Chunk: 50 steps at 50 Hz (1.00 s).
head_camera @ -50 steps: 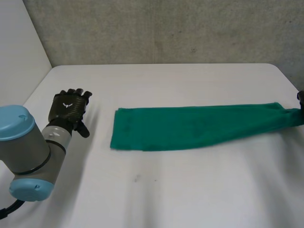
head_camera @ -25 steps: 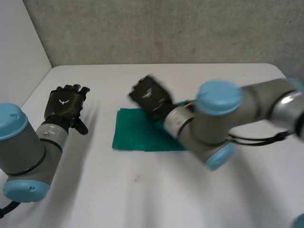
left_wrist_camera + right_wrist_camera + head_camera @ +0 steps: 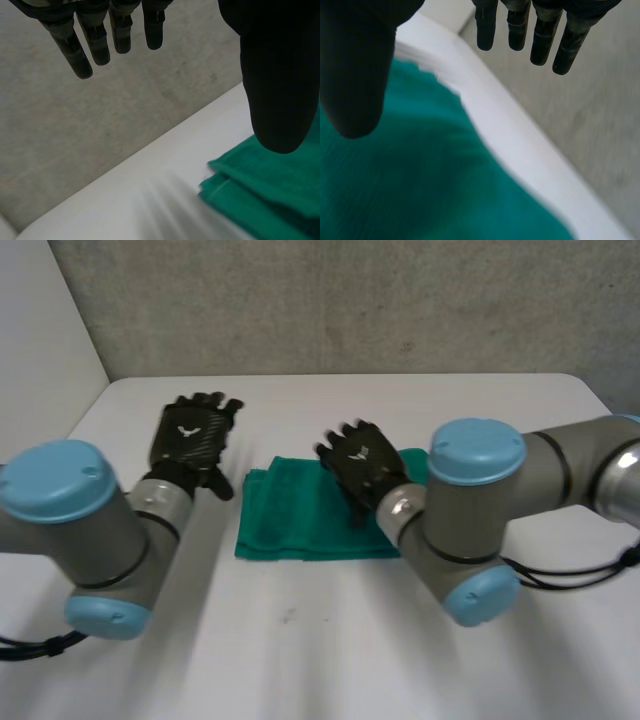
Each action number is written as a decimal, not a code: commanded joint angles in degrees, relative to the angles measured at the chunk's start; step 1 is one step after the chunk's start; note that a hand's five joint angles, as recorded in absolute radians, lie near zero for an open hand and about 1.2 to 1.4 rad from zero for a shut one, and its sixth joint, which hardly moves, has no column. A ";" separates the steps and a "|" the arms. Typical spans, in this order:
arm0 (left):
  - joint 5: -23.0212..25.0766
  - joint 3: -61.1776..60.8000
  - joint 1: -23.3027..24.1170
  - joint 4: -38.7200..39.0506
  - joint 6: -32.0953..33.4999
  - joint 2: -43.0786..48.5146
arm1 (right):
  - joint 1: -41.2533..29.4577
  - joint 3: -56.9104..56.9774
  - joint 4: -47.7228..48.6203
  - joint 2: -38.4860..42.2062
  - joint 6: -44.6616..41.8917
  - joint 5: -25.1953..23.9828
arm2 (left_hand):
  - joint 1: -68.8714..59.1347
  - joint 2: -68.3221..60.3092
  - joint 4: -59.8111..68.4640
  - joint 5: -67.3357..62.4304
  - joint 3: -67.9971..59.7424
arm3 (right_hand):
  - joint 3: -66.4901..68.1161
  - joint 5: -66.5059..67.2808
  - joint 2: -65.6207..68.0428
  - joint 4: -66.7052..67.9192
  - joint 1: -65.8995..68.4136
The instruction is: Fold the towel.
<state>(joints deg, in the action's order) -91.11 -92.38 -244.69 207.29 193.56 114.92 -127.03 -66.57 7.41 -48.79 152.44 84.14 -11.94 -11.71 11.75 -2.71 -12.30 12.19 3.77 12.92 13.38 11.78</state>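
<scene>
Robot lab — bare white table (image 3: 330, 660), rough grey concrete wall (image 3: 400, 300), left arm (image 3: 90, 530), right arm (image 3: 470, 520)

— What is different with the towel (image 3: 300, 525)?
— A second ago it lay long, reaching the right edge of the worktop (image 3: 330, 650). Now it is folded double, a short piece in two layers.
— And the right robot hand (image 3: 365, 465)?
— It was at that far end. It has come across and is over the folded towel, fingers straight.
— The left robot hand (image 3: 192, 438)?
— It moved nearer, just beside the towel's far left corner.
</scene>
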 commanded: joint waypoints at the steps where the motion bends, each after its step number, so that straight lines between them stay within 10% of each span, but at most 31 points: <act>1: -0.29 7.83 3.78 -0.57 -0.38 9.26 | 7.32 -9.27 -4.60 -0.96 5.77 2.34 | 1.73 1.50 -1.54 2.50 2.09 | -1.46 -3.04 -2.19 -2.65 -1.05; 9: -0.56 8.45 3.79 -1.80 -0.46 11.29 | 14.09 -13.23 -0.74 -1.05 5.77 6.82 | 1.90 1.66 -1.70 2.67 2.25 | 67.77 66.18 67.03 66.58 68.17; 23: -0.73 3.53 1.33 -3.56 -0.81 3.47 | 10.07 -8.67 6.74 -6.59 -8.03 7.36 | 1.94 1.71 -1.75 2.71 2.30 | 67.81 66.23 67.08 66.62 68.22; 34: -0.82 0.10 1.41 -3.56 -0.90 0.83 | -5.42 -5.41 6.39 1.06 -15.94 -6.36 | 1.94 1.71 -1.75 2.71 2.30 | 67.81 66.23 67.08 66.62 68.22; 43: -0.56 1.85 2.47 -3.13 -1.08 0.91 | -4.02 -8.13 4.10 -1.38 -16.49 -3.82 | 1.94 1.71 -1.75 2.71 2.30 | -2.19 -3.77 -2.92 -3.38 -1.78; 50: -0.73 8.53 5.36 -3.47 -5.81 2.23 | 1.87 -11.03 4.01 -9.57 -4.18 -2.93 | 1.56 1.33 -1.37 2.33 1.92 | -2.19 -3.77 -2.92 -3.38 -1.78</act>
<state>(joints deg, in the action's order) -91.82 -88.72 -241.49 204.01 191.55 116.15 -130.10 -75.51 11.44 -52.10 138.15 80.05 -11.94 -11.71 11.72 -2.71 -12.30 12.53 3.99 13.19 13.41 11.87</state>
